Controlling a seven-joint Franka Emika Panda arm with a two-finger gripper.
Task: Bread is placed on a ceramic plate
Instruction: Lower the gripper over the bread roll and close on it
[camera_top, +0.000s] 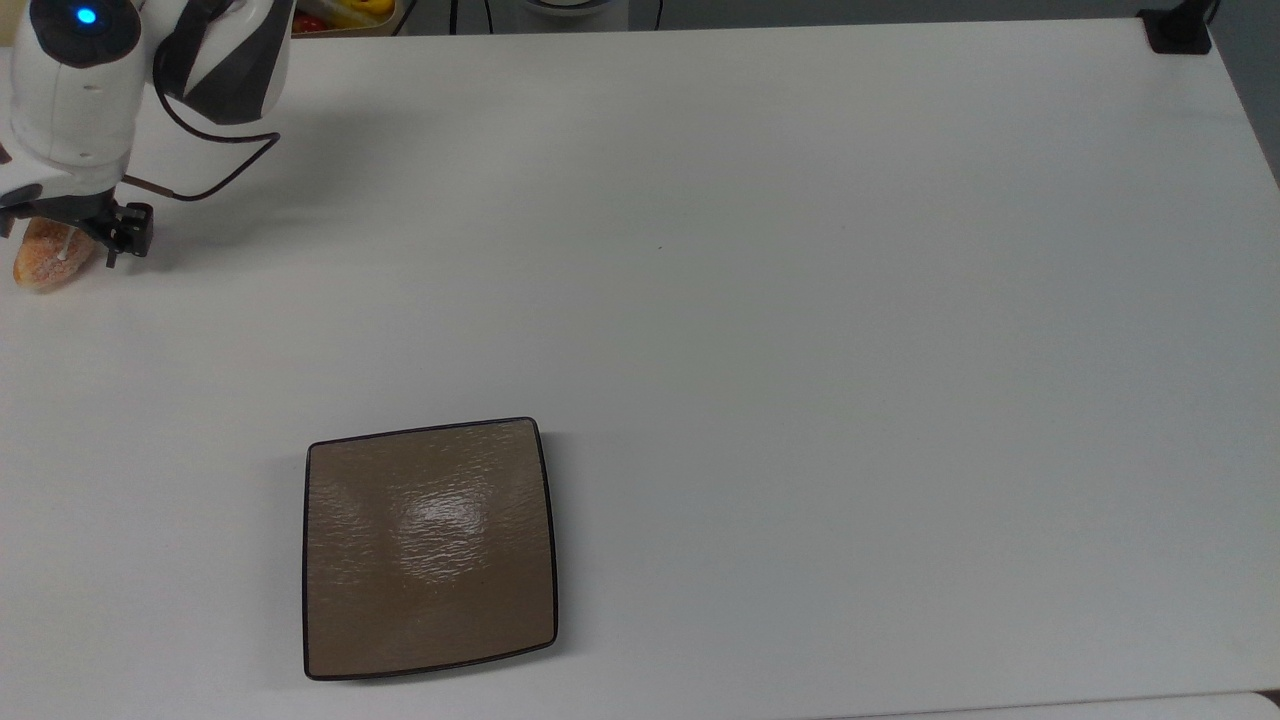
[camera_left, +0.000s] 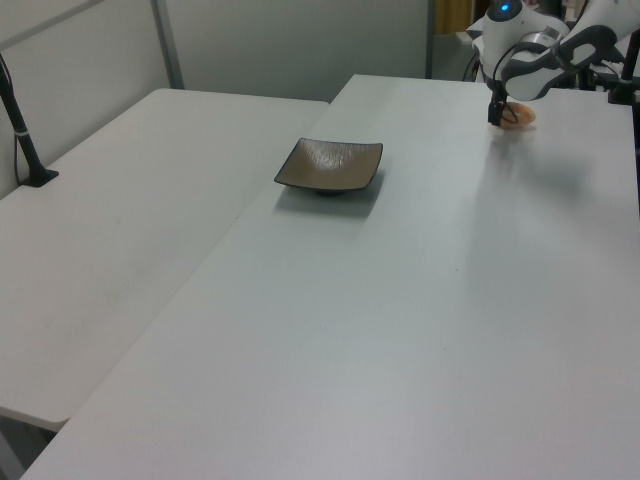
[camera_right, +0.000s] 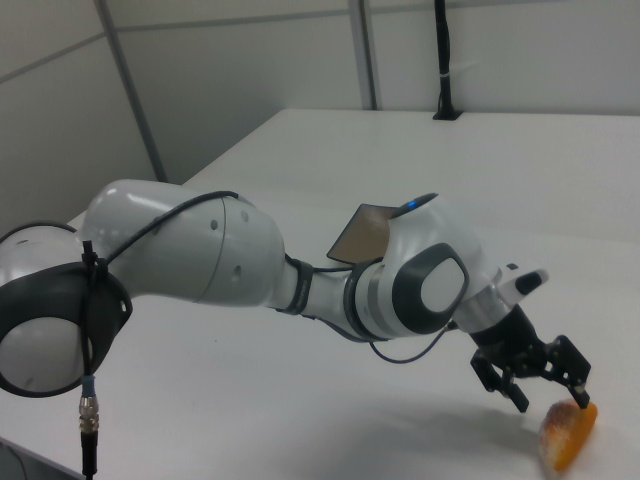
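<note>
The bread (camera_top: 40, 270), a small orange speckled bun, lies on the white table at the top view's far left edge. My gripper (camera_top: 58, 243) is open and lowered over it, with one finger on each side of its upper end. In the right view the open gripper (camera_right: 549, 392) hangs just above the bread (camera_right: 565, 438), and its black fingertips (camera_right: 520, 398) are spread. The left view puts the gripper (camera_left: 503, 116) at the table's far end, over the bread (camera_left: 520, 119). The square tan-brown ceramic plate (camera_top: 430, 550) sits empty, well away from the bread, and is also visible as plate (camera_left: 330, 165).
A black mount (camera_top: 1178, 30) stands at the top view's top right corner. A container of colourful items (camera_top: 345, 14) sits beyond the table's far edge. A second white table (camera_left: 120, 230) adjoins on the left view's left, with a black post (camera_left: 25, 140) on it.
</note>
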